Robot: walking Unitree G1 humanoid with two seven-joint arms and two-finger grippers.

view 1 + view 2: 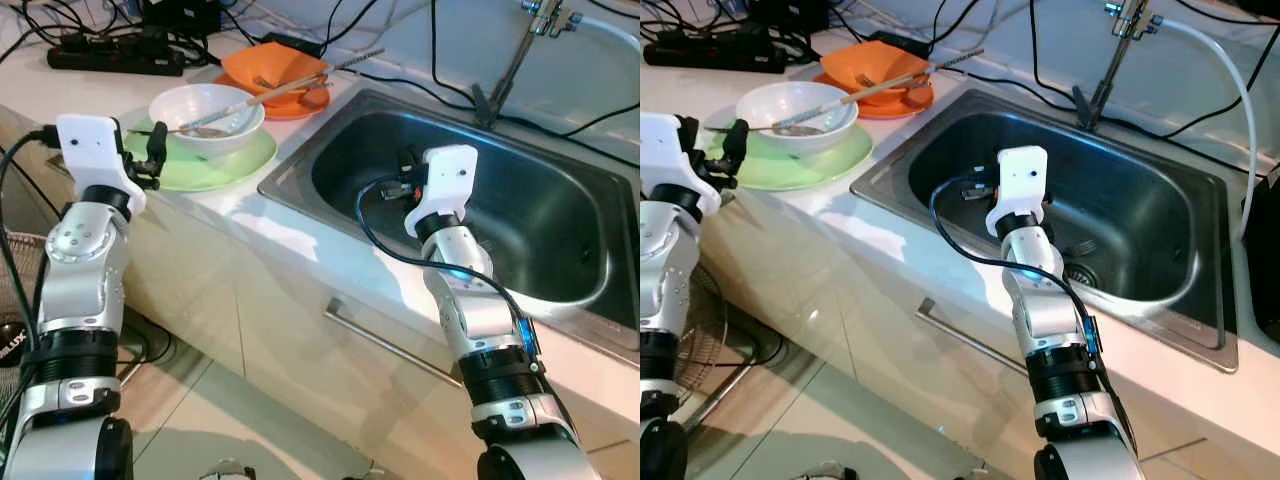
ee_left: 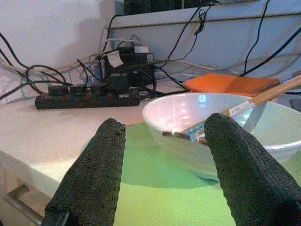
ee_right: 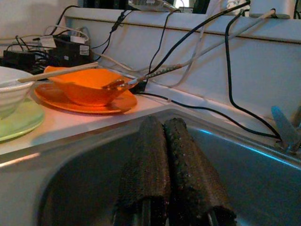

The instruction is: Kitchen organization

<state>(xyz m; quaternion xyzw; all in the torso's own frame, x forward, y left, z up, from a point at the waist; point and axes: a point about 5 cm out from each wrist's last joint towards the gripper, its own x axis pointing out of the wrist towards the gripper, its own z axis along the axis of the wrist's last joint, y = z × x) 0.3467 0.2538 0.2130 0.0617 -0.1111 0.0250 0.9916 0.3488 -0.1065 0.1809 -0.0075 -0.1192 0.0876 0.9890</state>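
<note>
A white bowl (image 1: 207, 115) holding a spoon and wooden chopsticks (image 1: 290, 88) stands on a green plate (image 1: 200, 172) on the counter. Behind it an orange bowl (image 1: 272, 68) with a utensil in it rests on an orange plate (image 1: 300, 105). My left gripper (image 1: 155, 150) hovers at the near rim of the green plate. In the left wrist view the left gripper (image 2: 162, 127) is open, facing the white bowl (image 2: 221, 136), with nothing between its fingers. My right gripper (image 3: 164, 125) is shut and empty, above the steel sink (image 1: 540, 220).
A black power strip (image 1: 115, 55) and tangled cables lie at the back of the counter. The faucet (image 1: 520, 50) rises behind the sink, and a drain (image 1: 1080, 272) sits in its floor. A drawer handle (image 1: 390, 345) runs below the counter edge.
</note>
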